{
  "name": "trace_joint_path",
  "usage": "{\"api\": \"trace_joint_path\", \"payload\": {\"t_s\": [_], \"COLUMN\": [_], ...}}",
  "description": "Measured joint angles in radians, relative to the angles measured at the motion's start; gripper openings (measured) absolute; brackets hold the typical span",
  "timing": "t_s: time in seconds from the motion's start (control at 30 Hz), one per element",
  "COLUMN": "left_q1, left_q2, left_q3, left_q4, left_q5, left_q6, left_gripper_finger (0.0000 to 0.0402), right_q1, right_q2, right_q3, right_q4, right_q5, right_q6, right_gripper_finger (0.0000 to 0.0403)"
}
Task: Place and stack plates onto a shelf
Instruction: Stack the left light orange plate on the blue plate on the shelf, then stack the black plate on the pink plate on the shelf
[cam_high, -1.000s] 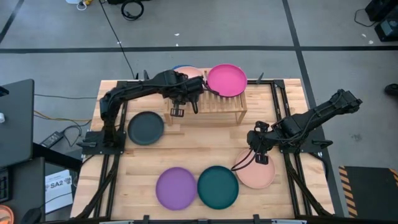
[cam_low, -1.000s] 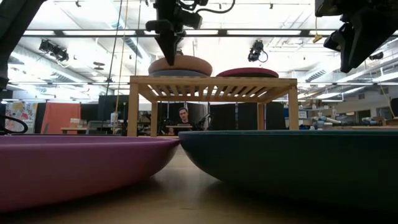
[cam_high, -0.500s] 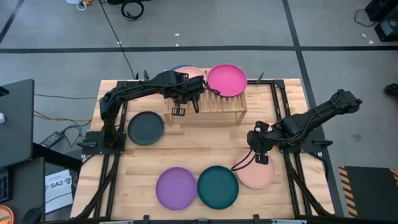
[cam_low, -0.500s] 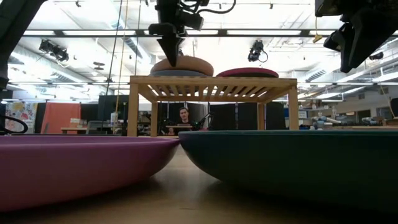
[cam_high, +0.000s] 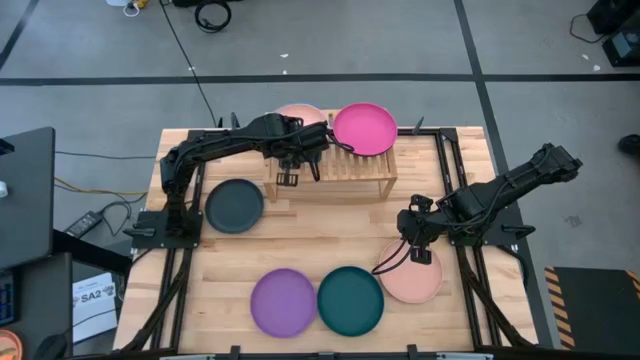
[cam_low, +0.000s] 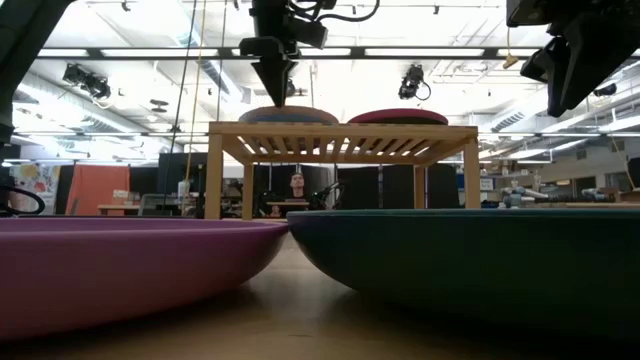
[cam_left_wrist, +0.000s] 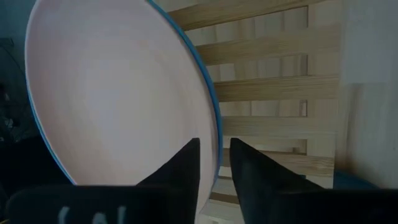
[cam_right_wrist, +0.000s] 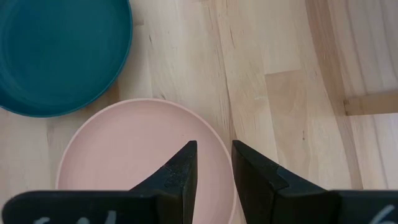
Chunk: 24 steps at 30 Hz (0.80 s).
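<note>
On the shelf (cam_high: 335, 165) at the far middle of the table (cam_high: 310, 235) sit two lots of plates; on its left part a peach plate (cam_high: 297, 117) lies on top of a blue plate (cam_left_wrist: 211, 106), whose rim shows as a thin band around the peach one in the left wrist view, and in the low view this stack lies flat on the slats; on the shelf's right part lies a magenta plate (cam_high: 364, 128), just beside the stack; the left gripper (cam_high: 303, 150) hangs over the near edge of the peach plate, its two fingers (cam_left_wrist: 180, 171) parted by a narrow gap that straddles the plate's rim, and whether they pinch the rim or stand just clear of it cannot be told; off the shelf, a charcoal plate (cam_high: 235, 205) lies on the table to its left and nearer the front; along the front edge a purple plate (cam_high: 283, 302) and a dark teal plate (cam_high: 350, 299) lie side by side, touching or nearly so; to their right a second peach plate (cam_high: 415, 280) rests near the teal one; the right gripper (cam_high: 418, 250) hovers over that plate's far edge, its fingers (cam_right_wrist: 180, 171) a little apart with nothing between them, the plate's surface showing through the gap; in the low view a person (cam_low: 295, 186) shows far off in the room, seen under the shelf.
</note>
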Motion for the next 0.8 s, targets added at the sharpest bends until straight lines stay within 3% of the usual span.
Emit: {"api": "trace_joint_path", "payload": {"t_s": [0.43,0.8], "left_q1": [-0.001,-0.001], "left_q2": [0.000,0.000], "left_q3": [0.000,0.000], "left_q4": [0.000,0.000], "left_q5": [0.001,0.001], "left_q6": [-0.005,-0.047], "left_gripper_finger": [0.0183,0.0194], "right_q1": [0.000,0.000], "right_q2": [0.000,0.000], "right_q3": [0.000,0.000], "right_q4": [0.000,0.000], "right_q5": [0.000,0.000], "right_q6": [0.000,0.000], "right_gripper_finger": [0.0105,0.0105]}}
